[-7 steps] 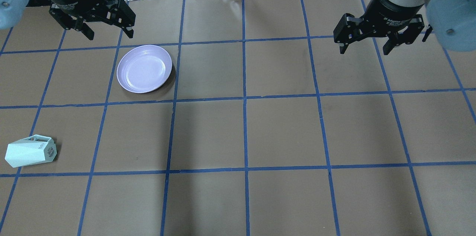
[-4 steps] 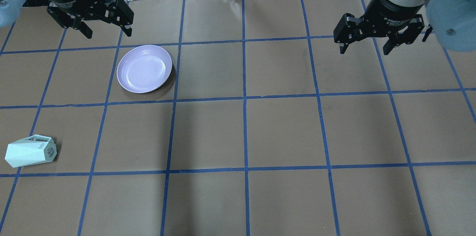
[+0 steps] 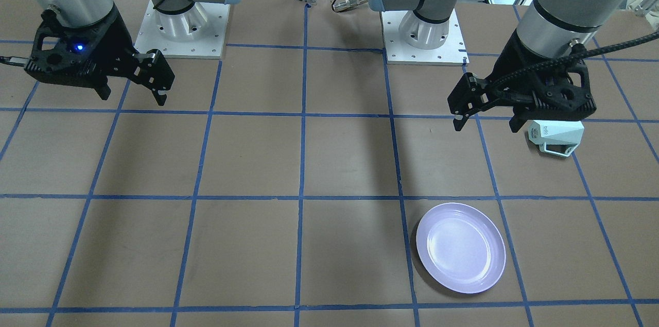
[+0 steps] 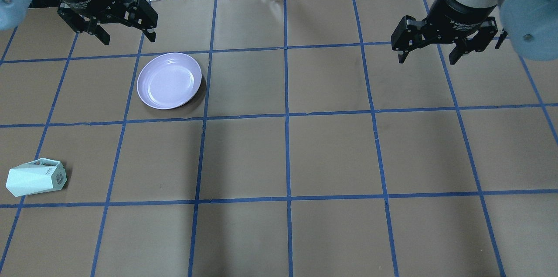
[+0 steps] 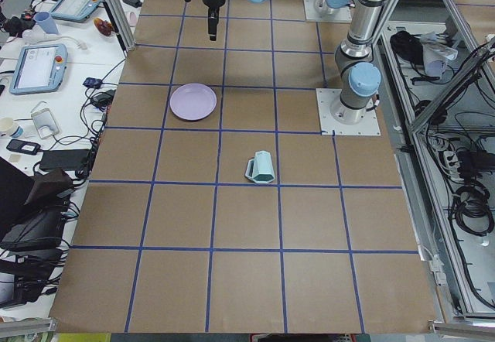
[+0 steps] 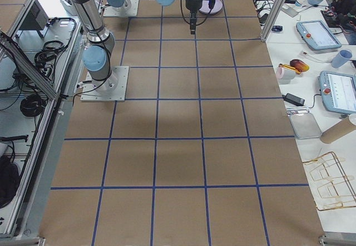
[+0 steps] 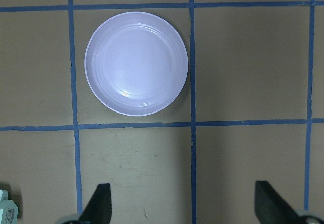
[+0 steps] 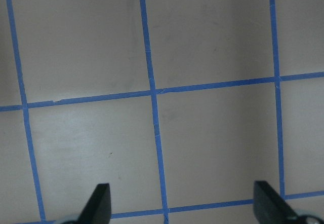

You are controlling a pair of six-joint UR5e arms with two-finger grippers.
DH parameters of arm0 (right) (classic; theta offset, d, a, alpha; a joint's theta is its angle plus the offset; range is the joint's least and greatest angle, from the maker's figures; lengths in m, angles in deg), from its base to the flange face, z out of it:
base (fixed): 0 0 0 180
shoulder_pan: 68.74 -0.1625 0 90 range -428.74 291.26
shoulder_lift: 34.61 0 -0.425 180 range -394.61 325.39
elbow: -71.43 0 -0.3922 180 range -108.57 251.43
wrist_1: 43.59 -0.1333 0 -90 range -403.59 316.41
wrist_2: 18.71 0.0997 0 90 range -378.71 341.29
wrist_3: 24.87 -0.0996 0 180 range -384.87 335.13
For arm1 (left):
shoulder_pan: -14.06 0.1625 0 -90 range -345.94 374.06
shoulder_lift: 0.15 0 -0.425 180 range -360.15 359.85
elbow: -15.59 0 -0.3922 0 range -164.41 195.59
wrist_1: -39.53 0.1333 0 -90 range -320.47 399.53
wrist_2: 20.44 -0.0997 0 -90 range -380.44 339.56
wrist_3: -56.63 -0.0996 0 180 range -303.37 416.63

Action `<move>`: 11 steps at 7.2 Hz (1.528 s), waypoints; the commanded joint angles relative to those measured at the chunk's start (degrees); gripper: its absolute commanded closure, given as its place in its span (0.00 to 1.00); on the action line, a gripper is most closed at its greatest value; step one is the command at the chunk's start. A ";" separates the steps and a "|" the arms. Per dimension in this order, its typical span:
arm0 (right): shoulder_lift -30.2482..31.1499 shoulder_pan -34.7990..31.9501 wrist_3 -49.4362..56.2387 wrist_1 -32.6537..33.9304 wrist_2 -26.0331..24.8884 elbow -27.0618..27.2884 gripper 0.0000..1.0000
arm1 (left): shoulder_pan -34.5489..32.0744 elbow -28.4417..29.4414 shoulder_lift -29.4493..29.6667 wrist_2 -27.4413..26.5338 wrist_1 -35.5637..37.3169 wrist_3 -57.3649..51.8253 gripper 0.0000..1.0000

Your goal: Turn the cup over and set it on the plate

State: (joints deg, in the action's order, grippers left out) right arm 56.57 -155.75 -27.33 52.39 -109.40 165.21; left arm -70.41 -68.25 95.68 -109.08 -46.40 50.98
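**Operator:** Where is the cup lying?

**Observer:** Look to the lower left of the overhead view. The cup point(image 4: 35, 177) lies on its side on the desk point(image 4: 331, 150), close to the frame's left edge. Its long axis runs nearly left to right, slightly tilted. The wide mouth points at the left edge and the small base with the dark logo faces right. The open-frame handle is on the side toward the top of the frame.

**Operator:** And the plate?

**Observer:** You'll find the plate point(image 4: 169, 80) in the upper left of that view, flat on the desk with its hollow facing up, well apart from the cup.

**Operator:** What are the claws doing?

**Observer:** The left claw point(image 4: 129, 40) hangs above the desk just past the plate, toward the top of the frame, and its jaws are spread wide. In its wrist view you can see its fingers point(image 7: 98, 206) far apart at the bottom edge. The plate sits above them and a corner of the cup shows at lower left. The right claw point(image 4: 427, 59) is in the upper right, just as wide, over the blue tape lines point(image 4: 286, 94).
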 commanded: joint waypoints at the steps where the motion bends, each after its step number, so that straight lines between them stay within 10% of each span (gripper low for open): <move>1: -0.04 0.00 0.00 0.00 0.08 0.00 0.00 | 0.09 0.08 0.23 0.13 0.06 -0.06 0.00; 11: 0.05 -0.09 0.00 0.00 -0.01 0.00 0.00 | 8.44 -1.06 -1.44 -0.13 -0.91 -12.44 0.00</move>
State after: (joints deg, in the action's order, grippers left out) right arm 56.61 -155.77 -27.34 52.39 -109.41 165.21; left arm -62.94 -69.14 94.45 -109.25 -47.22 40.59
